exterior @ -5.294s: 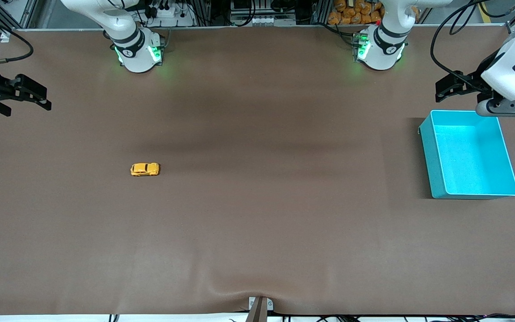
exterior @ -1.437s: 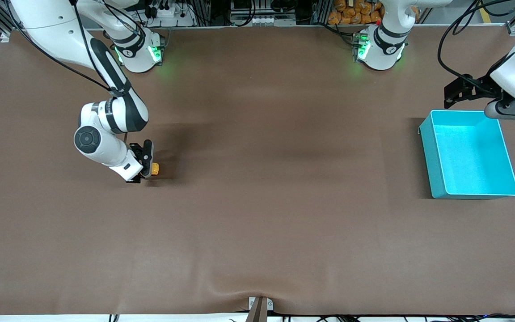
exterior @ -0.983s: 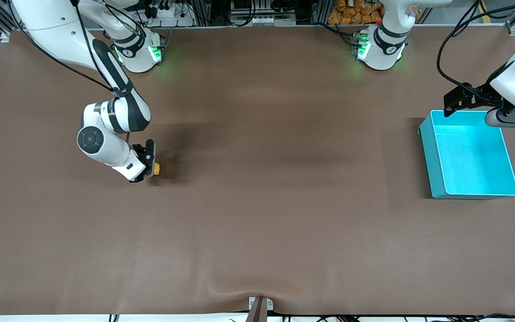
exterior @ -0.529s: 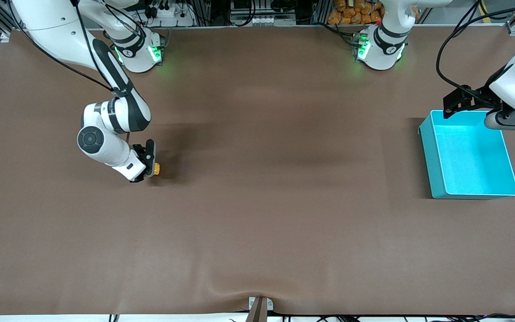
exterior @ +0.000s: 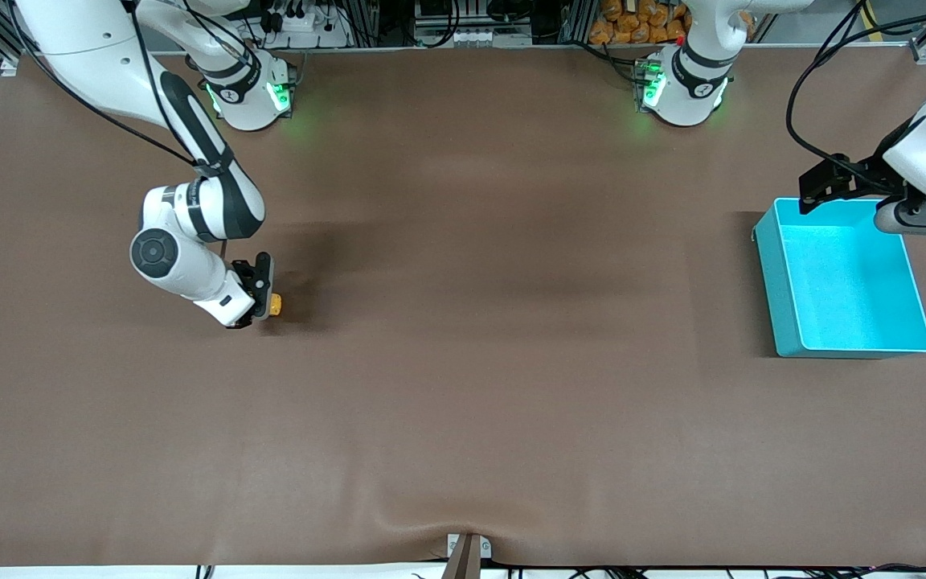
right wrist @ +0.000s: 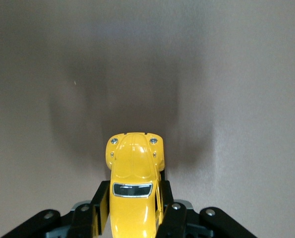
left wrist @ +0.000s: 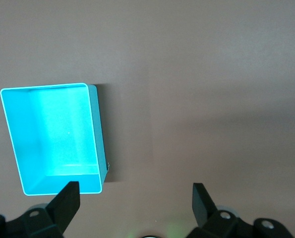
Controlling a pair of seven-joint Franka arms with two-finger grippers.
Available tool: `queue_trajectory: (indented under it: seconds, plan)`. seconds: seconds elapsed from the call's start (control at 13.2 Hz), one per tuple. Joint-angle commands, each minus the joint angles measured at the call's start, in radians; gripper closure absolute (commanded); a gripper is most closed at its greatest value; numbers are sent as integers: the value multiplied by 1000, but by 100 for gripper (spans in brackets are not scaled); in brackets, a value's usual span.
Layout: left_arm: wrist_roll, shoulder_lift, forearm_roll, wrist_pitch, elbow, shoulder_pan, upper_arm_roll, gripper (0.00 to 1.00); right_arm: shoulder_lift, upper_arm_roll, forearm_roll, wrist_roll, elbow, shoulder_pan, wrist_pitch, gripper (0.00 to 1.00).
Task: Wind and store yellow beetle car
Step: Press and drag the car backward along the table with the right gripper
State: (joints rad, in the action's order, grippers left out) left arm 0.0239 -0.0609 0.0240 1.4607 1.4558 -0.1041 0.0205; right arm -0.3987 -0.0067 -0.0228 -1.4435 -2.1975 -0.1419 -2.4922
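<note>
Right gripper (exterior: 258,299) down low toward the right arm's end of the desk (exterior: 463,402), fingers (right wrist: 98,208) clamped on the car (right wrist: 133,188), nose poking out past the tips. Car (exterior: 275,305) seen about midway between the desk's base edge and camera edge. Bin (exterior: 784,297) near the left arm's end. Left gripper (left wrist: 135,203) hung over the bin's (left wrist: 95,129) base-side rim, fingers spread, holding nothing.

Glossy yellow beetle car (right wrist: 133,186), smooth plastic bin (exterior: 776,281), matt tabletop (exterior: 471,362)
</note>
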Motion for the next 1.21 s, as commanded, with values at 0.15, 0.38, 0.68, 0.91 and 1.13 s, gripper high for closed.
queue_trajectory:
  seconds: [0.15, 0.38, 0.68, 0.91, 1.13]
  plan:
    - [10, -1, 14, 7, -3, -2, 1, 0, -26, 5, 1, -76, -4, 73, -8, 79]
    - [10, -2, 17, 7, -3, 0, 1, 0, -38, 5, 1, -129, -1, 110, -8, 79]
    - [13, -1, 17, 7, -2, -2, 1, 0, -54, 5, 1, -204, 5, 166, -8, 79]
    - [13, -1, 14, 7, -2, 0, 3, 0, -58, 5, 1, -268, 5, 217, -8, 79]
    - [10, -2, 16, 7, -2, 0, 1, 0, -71, 5, 1, -337, 7, 278, -8, 79]
